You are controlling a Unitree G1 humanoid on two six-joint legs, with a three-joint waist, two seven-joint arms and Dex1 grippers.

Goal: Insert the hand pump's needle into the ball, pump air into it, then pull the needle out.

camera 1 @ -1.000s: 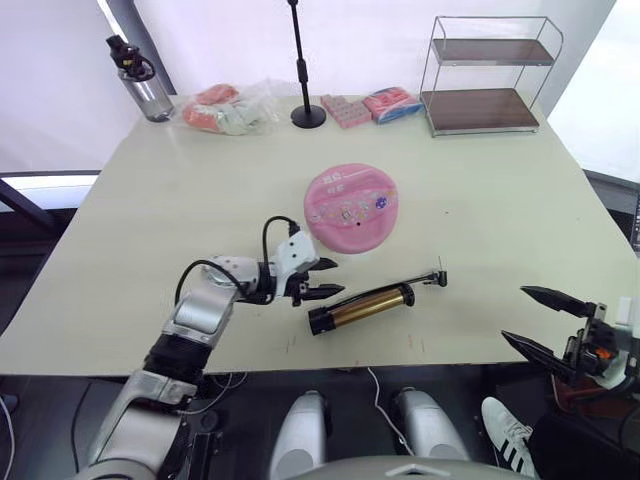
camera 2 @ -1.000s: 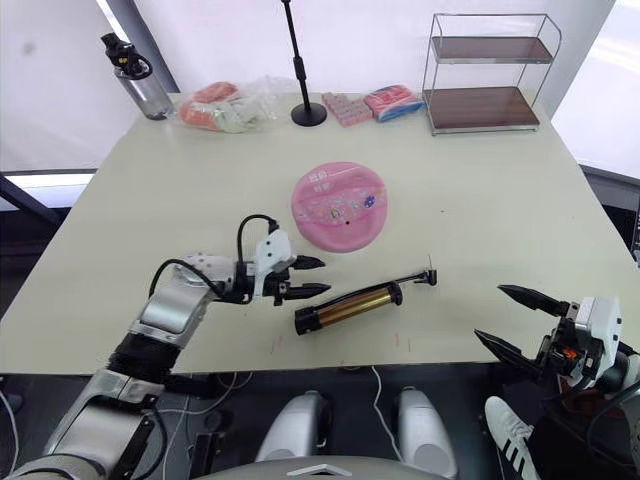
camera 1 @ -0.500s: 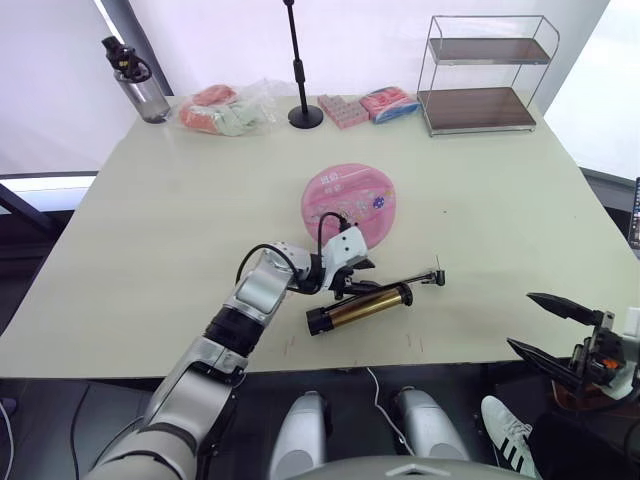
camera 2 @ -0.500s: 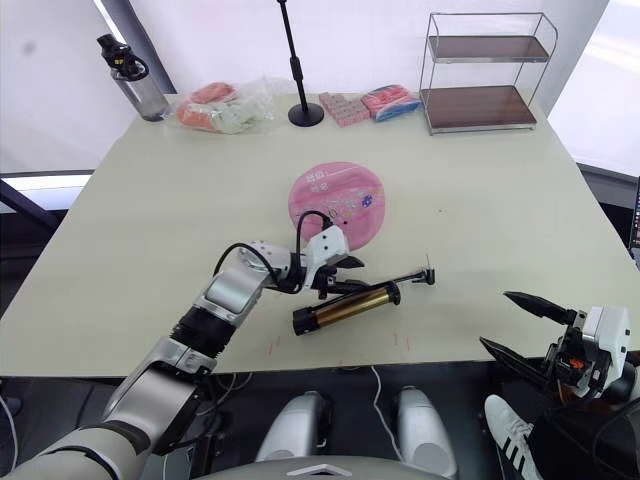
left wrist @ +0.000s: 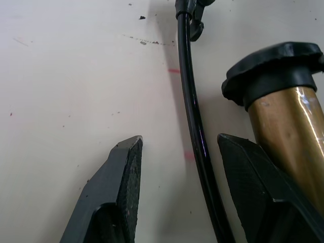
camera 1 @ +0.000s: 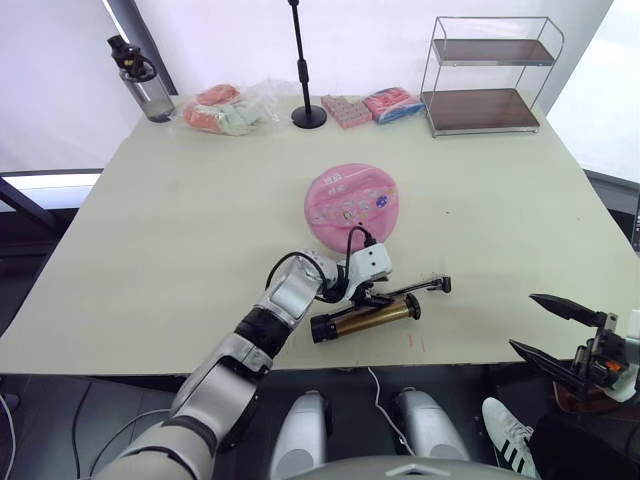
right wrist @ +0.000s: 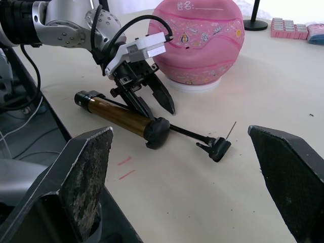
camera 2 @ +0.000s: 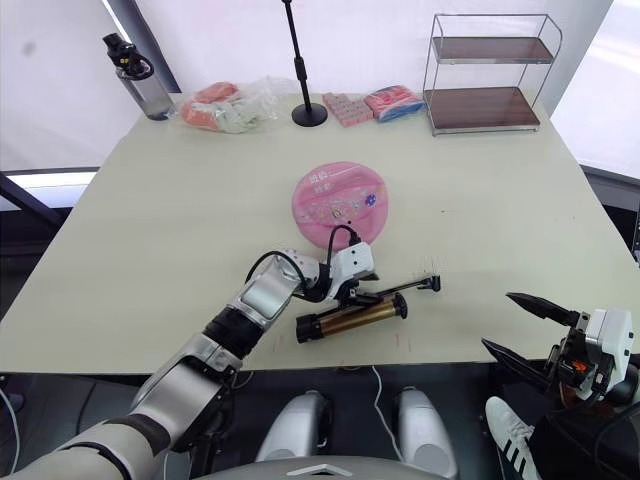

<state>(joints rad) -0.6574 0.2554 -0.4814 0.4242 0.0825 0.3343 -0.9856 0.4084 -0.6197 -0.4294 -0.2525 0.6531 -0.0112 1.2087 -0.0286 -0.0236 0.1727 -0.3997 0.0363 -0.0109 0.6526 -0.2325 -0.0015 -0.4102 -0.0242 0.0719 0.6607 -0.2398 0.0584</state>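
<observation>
Change: left claw (camera 1: 378, 296) now down at pump (camera 1: 362, 318), up from the tabletop's 8 o'clock side a second ago; pump nudged slightly, hose end swung a little.
Left claw: open, fingers (left wrist: 121, 187) straddling hose (left wrist: 195, 121) just past the cap; one finger against the gold barrel; nothing gripped yet.
Right claw: (camera 2: 548, 332) open, empty, hanging off the tabletop edge at 4 o'clock.
Pump: flat on tabletop at 6 o'clock of ball (camera 1: 353, 205), apart from it.
Needle: (right wrist: 231, 130) at the hose tip, pointing up, clear of ball.
Meaning: grasp about to close, probably; insertion not begun.
Around: rack (camera 1: 487, 75), pole (camera 1: 303, 65), bottle (camera 1: 141, 82), packets (camera 1: 368, 106) along 12 o'clock edge, well apart.
Obstruction: none between needle and ball; hose, not barrel, sits between fingers.
</observation>
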